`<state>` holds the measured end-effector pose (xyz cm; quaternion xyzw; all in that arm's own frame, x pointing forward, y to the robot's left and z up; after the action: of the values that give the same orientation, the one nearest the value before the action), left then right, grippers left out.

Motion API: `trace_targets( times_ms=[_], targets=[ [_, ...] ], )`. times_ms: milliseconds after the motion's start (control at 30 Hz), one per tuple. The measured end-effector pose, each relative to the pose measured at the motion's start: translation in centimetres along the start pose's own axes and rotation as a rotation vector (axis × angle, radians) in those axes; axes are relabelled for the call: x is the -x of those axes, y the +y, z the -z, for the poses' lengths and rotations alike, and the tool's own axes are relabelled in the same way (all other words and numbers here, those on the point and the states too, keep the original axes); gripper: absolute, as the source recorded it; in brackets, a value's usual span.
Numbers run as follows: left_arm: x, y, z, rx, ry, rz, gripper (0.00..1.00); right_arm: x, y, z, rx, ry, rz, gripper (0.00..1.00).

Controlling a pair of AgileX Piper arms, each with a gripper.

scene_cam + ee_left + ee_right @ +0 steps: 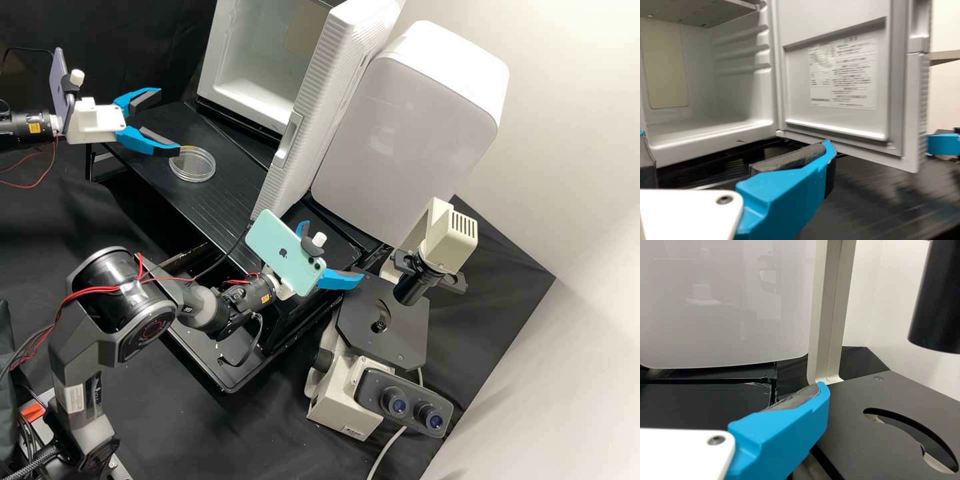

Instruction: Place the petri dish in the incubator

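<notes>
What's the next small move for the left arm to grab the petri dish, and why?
Probably ease the left gripper down and forward so its open fingers straddle the petri dish. The dish lies flat on the black shelf, ungrasped, one fingertip just at its rim, and the incubator already stands open.

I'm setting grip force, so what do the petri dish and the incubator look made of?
Petri dish: clear and glossy, the black bench showing through it; plastic or glass, I cannot tell. Incubator: probably white moulded plastic, judging by its ribbed door edge and smooth, faintly shiny inner walls.
</notes>
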<state>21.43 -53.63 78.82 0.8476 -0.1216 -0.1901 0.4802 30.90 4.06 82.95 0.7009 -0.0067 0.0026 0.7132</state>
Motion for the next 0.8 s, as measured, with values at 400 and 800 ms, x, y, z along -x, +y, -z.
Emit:
trace_targets(
  times_ms=[400, 800],
  targets=[
    [-0.1, -1.2, 0.0, 0.010, 0.078, 0.036, 1.00, 0.0, 0.0, 0.0, 0.000, 0.000, 0.000, 1.00],
    [-0.8, -3.6, -0.4, 0.018, 0.115, 0.156, 1.00, 0.0, 0.0, 0.0, 0.000, 0.000, 0.000, 1.00]
  ],
)
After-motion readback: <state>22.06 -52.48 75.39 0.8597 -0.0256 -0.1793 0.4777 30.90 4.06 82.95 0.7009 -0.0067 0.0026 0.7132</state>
